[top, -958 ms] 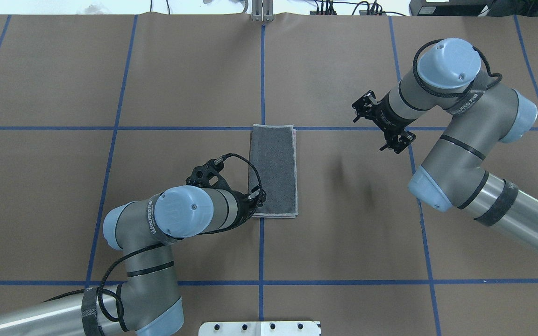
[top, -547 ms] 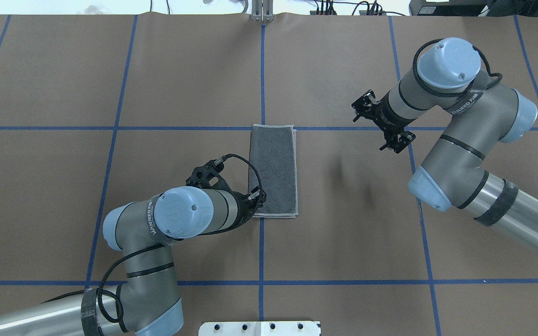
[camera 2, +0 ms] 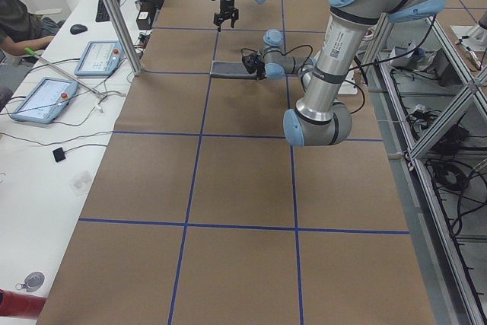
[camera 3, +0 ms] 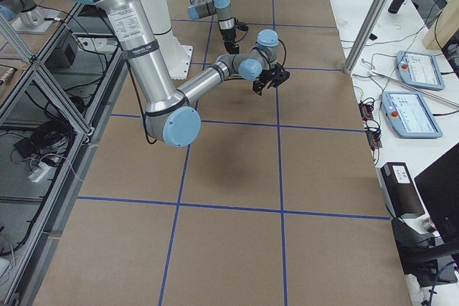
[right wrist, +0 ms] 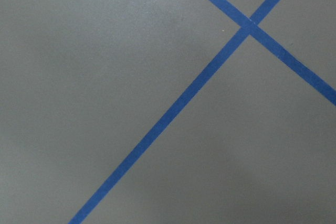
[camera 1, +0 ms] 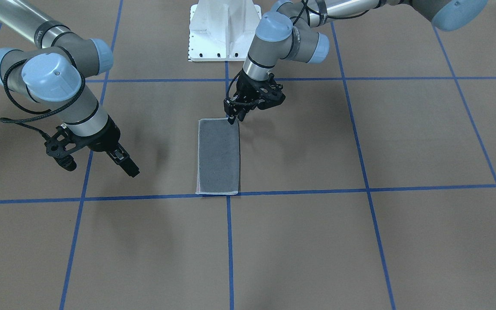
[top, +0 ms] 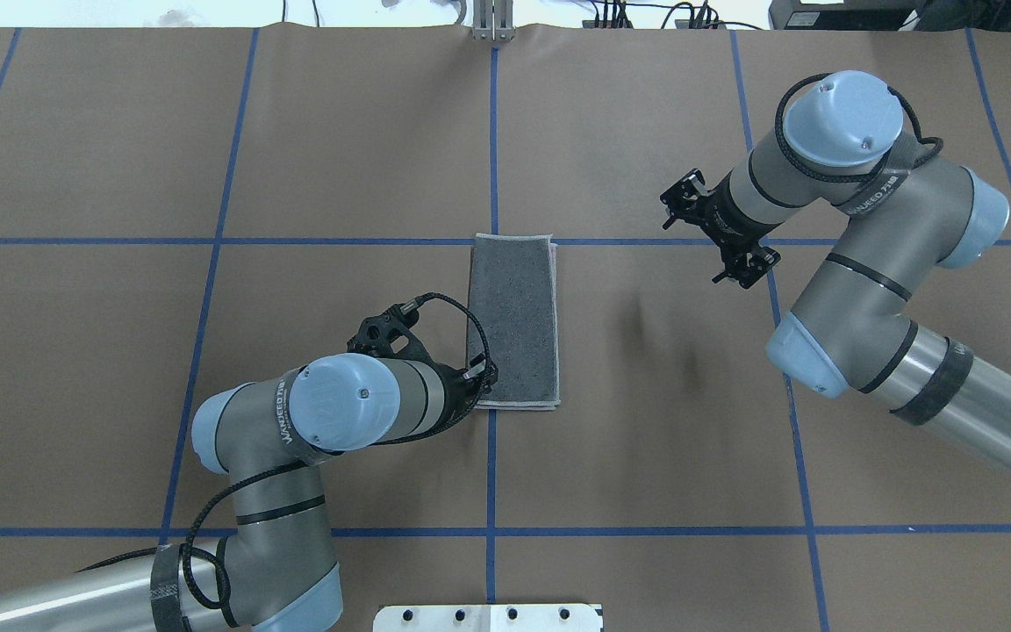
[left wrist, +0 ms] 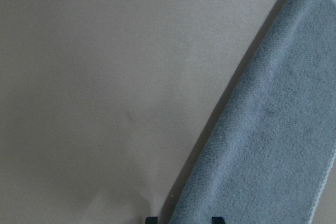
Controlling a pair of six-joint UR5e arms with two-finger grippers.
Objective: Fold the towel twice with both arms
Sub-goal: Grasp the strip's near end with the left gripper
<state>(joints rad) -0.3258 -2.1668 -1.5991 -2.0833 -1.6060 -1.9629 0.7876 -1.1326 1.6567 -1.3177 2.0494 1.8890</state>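
The towel (top: pixel 512 320) lies flat at the table's middle, folded to a narrow strip, grey face up, with a thin pink edge along its right side. It also shows in the front view (camera 1: pixel 218 157) and the left wrist view (left wrist: pixel 273 145). My left gripper (camera 1: pixel 233 119) is low at the towel's near left corner. In the left wrist view its fingertips (left wrist: pixel 151 219) stand apart with the towel's edge between them, so it is open. My right gripper (camera 1: pixel 132 171) hangs above bare table to the towel's right, empty. No fingertips show in its wrist view, so it looks open.
Brown paper with blue tape grid lines (top: pixel 492 132) covers the table. The white pedestal base (camera 1: pixel 224 30) stands at the near edge. A metal post (top: pixel 492 22) stands at the far edge. Tablets (camera 2: pixel 42 100) lie on a side table.
The left arm has shifted very slightly at the towel's corner. The right wrist has not moved. The towel has not moved.
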